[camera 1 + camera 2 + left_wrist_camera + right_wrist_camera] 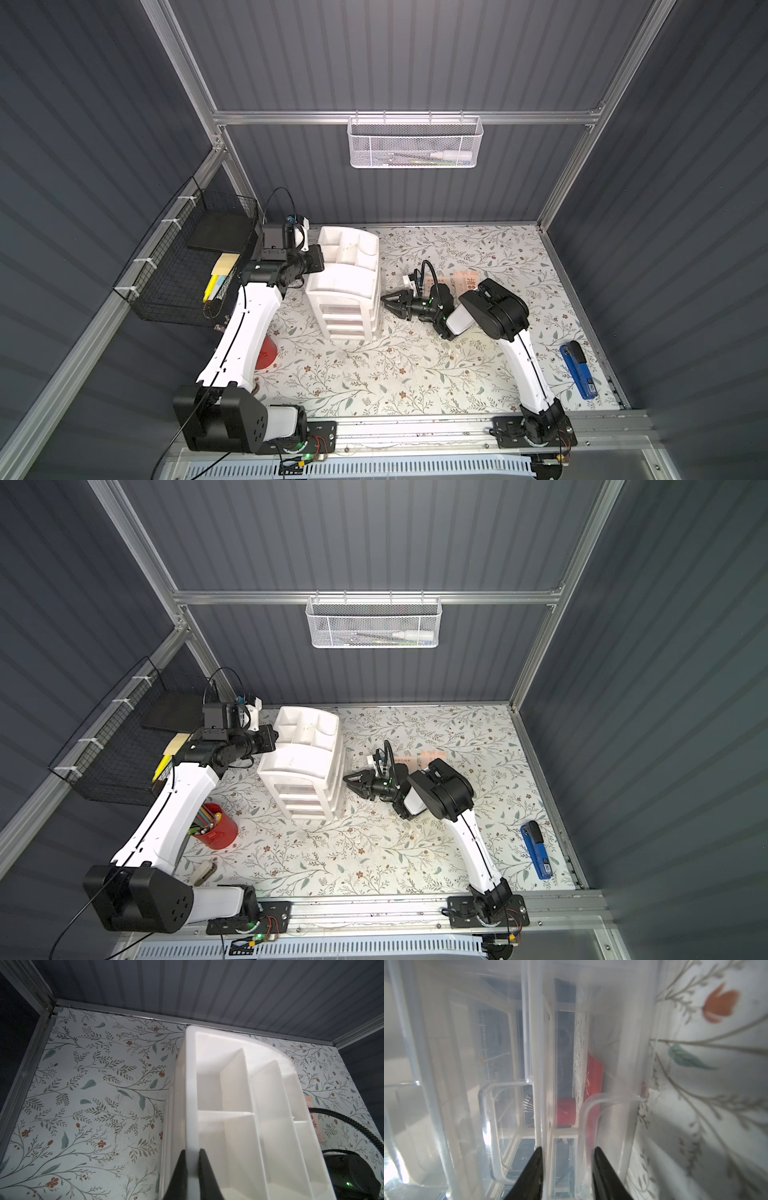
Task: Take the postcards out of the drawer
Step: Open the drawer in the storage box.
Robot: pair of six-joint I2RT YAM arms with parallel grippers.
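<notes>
A white drawer unit [345, 291] with clear drawers stands left of centre in both top views. My left gripper [192, 1150] is shut on the rim of its top tray [191, 1084]. My right gripper [386, 300] is at the unit's right side, low by the table. In the right wrist view its jaws [568, 1150] stand apart, straddling the front edge of the lowest clear drawer [612, 1084]. A red postcard [595, 1076] with white marks lies inside that drawer. Two pale peach postcards [468, 277] lie on the table behind the right arm, partly hidden by it.
A red cup of pencils [216, 833] stands by the left arm. A blue stapler [577, 370] lies near the right edge. A black wire basket [174, 291] with yellow sticky notes hangs on the left wall, a white mesh basket [415, 143] on the back wall.
</notes>
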